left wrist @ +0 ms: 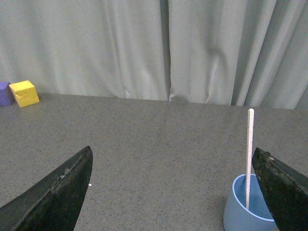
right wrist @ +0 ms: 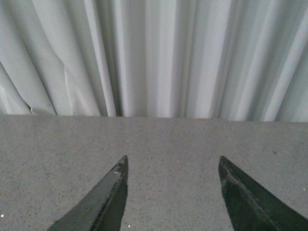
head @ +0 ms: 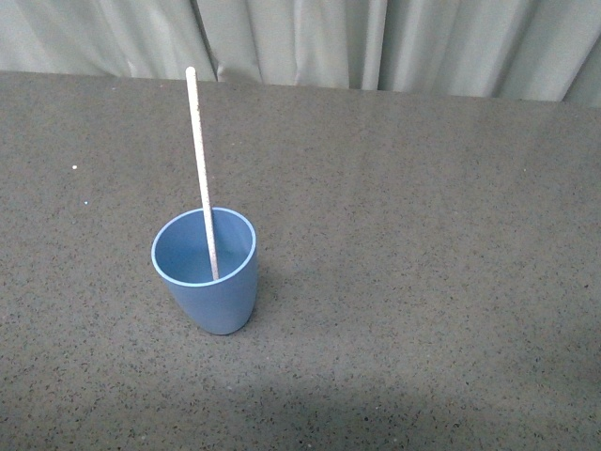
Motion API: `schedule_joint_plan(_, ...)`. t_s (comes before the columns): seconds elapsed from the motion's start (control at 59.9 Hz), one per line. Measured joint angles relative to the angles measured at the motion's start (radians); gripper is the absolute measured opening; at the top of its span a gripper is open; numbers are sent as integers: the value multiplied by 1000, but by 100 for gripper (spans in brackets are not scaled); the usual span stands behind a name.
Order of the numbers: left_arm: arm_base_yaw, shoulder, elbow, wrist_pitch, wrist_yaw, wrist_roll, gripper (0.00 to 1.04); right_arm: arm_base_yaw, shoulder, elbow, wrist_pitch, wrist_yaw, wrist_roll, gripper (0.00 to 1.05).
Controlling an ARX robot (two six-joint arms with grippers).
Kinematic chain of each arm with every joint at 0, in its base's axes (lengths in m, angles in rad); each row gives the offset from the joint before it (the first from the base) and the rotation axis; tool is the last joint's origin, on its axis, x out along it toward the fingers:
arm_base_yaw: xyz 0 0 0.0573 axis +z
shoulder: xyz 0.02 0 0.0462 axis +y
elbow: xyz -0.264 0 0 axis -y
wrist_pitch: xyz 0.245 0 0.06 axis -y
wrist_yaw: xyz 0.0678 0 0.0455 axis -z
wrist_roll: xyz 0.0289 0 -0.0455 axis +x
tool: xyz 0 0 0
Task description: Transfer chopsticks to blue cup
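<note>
Inside smooth blue cup (head: 208,301), thin chopsticks (head: 200,164)

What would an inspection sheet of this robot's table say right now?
Surface: dark grey speckled table, with a few pale specks.
Job's things: chopsticks, one stick seen, standing tilted inside the upright blue cup.
Clutter: yellow block and purple block side by side at the table's far edge.
Grippers: left gripper open, empty; right gripper half open, empty.
Cables: nothing seen.
Surroundings: pale grey curtain behind the table.
</note>
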Motion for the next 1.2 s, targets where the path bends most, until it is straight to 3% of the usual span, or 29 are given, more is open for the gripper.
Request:
schedule_joint_plan(0.067, 0, 0, 0, 0, 0, 0, 98, -22, -81, -18, -69, -22, 0, 30)
schedule_joint_plan(0.234, 0, 0, 0, 0, 0, 0, 98, -107, -215, -33, -183, -121, 0, 1)
schedule_joint_plan(1.203, 0, 0, 0, 0, 0, 0, 98, -132, -689, -39, -629, -129, 1, 1)
